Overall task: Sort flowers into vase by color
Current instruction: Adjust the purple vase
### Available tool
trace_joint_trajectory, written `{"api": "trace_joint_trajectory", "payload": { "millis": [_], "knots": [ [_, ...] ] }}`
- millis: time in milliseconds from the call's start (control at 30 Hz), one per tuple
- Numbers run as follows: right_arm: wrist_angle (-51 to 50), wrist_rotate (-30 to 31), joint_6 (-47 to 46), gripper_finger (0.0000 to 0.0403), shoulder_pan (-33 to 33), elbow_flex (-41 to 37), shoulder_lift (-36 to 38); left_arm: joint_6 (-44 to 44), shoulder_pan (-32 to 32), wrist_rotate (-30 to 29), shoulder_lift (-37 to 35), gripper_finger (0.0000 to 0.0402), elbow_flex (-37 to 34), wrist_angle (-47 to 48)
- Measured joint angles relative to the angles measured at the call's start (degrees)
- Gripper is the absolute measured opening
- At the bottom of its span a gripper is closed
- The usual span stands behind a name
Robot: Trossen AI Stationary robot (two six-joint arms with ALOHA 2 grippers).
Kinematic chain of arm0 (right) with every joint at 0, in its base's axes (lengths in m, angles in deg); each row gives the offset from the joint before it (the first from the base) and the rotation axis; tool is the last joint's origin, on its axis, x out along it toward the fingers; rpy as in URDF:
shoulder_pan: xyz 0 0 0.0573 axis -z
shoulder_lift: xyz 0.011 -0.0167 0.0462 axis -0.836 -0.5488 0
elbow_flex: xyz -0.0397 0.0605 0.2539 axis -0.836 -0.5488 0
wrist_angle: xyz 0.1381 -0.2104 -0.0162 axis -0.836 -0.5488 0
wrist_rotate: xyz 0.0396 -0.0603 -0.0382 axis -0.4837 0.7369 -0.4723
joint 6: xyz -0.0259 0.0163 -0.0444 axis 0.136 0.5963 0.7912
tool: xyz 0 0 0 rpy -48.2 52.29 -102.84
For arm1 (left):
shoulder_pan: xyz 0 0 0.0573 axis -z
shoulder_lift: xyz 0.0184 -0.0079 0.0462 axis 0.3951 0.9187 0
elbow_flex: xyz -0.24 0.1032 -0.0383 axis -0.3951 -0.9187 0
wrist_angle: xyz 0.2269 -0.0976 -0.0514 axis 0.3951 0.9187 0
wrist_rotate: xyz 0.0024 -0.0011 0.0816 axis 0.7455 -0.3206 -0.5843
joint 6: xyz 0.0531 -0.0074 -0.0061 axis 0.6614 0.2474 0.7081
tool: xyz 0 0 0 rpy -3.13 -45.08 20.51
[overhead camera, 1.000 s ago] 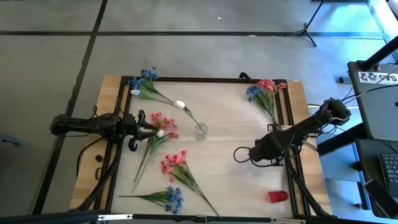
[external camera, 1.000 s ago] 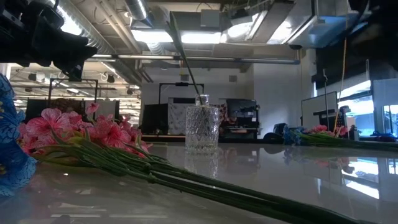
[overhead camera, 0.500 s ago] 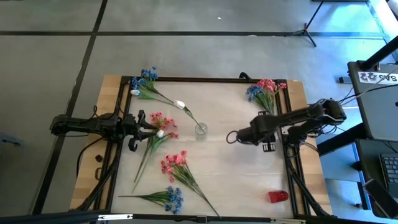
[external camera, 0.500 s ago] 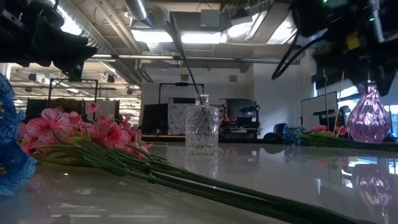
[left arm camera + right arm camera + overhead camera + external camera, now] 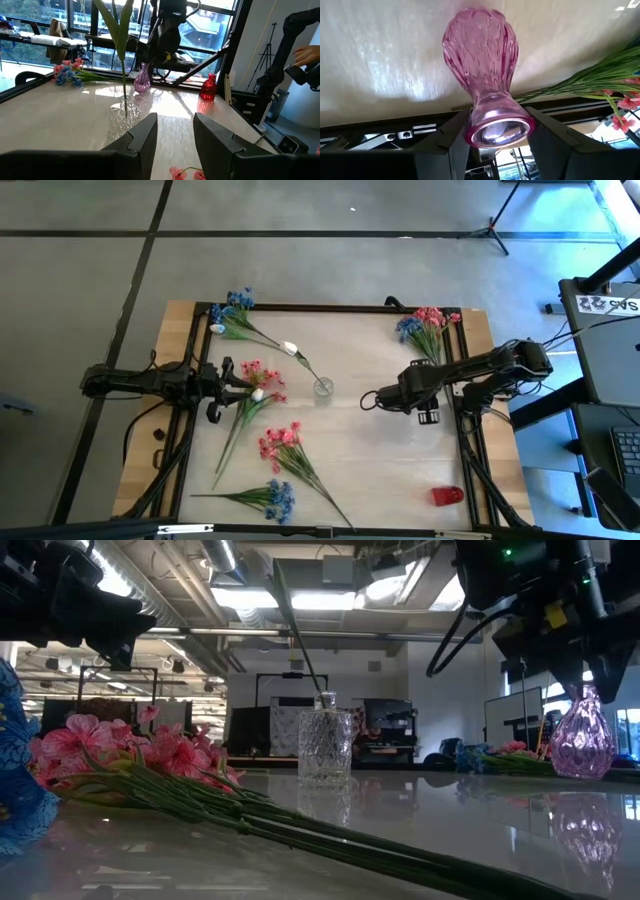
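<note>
My right gripper (image 5: 372,398) is right of the table's middle, shut on a pink glass vase (image 5: 583,740) that also shows in the right wrist view (image 5: 480,45). A clear glass vase (image 5: 323,387) stands at mid-table with one white-bud sprig (image 5: 290,349) stuck in it, leaning far-left. My left gripper (image 5: 243,385) hangs open at the left, beside a pink sprig (image 5: 262,373) and a white bud (image 5: 257,393) lying on the table. Other sprigs lie flat: blue and white (image 5: 230,315), pink (image 5: 283,445), blue (image 5: 275,498), pink with blue (image 5: 425,325). My right gripper pinches the pink vase's narrow neck (image 5: 485,107) just under its rim, between the two fingers (image 5: 445,145). It comes from above, pointing down. The vase hangs upright below the fingers, with its base (image 5: 583,774) at the tabletop; whether it rests there I cannot tell.
A small red vase (image 5: 447,495) stands near the table's near right corner. A black frame (image 5: 320,308) runs along the table edges. Bare tabletop lies between the clear vase and the right gripper and along the near middle. A person's hand (image 5: 305,52) shows beyond the table.
My right gripper has carried the pink vase from the near right toward the far edge and slightly left, so that the vase has come into the low view. The left arm has kept still.
</note>
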Motion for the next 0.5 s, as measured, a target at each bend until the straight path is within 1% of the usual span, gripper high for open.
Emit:
{"api": "trace_joint_trajectory", "payload": {
  "millis": [267, 500],
  "knots": [
    [0.11, 1.18, -0.09, 0.0179, 0.00, 0.00, 0.00, 0.02, -0.01, 0.02, 0.00, 0.0124, 0.00, 0.00],
    [1.43, 1.04, -0.13, 0.0179, 0.00, 0.00, 0.00, 0.02, 0.01, 0.02, 0.00, 0.0124, 0.00, 0.00]
  ]
}}
